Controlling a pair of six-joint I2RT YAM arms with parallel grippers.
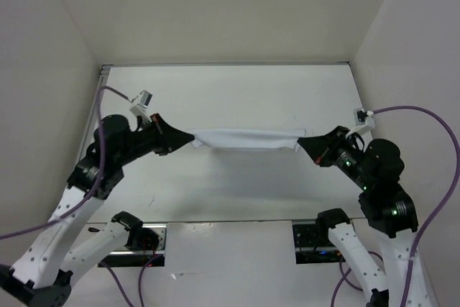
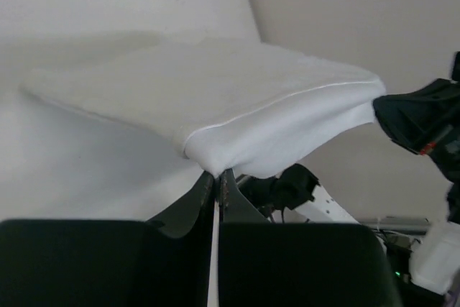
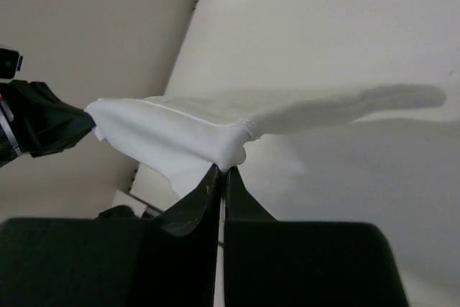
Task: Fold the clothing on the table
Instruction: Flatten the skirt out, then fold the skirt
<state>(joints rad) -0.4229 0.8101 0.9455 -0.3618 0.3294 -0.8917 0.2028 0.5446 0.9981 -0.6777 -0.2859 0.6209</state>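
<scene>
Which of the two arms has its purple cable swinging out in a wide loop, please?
The right arm: its cable arcs far out sideways, while the one on the left arm drapes down along it.

The clothing [image 1: 246, 140] stretched as a narrow white band across the middle of the table [image 1: 230, 95], pulled taut between the two arms. The left gripper [image 1: 188, 139] pinched its left end with jaws closed on the fabric, and the right gripper [image 1: 302, 142] pinched its right end the same way. A faint shadow [image 1: 244, 162] lay on the table just nearer than the band. From each wrist a purple cable [image 1: 410, 108] looped away. Pale walls [image 1: 43, 48] enclosed the table on three sides.
</scene>
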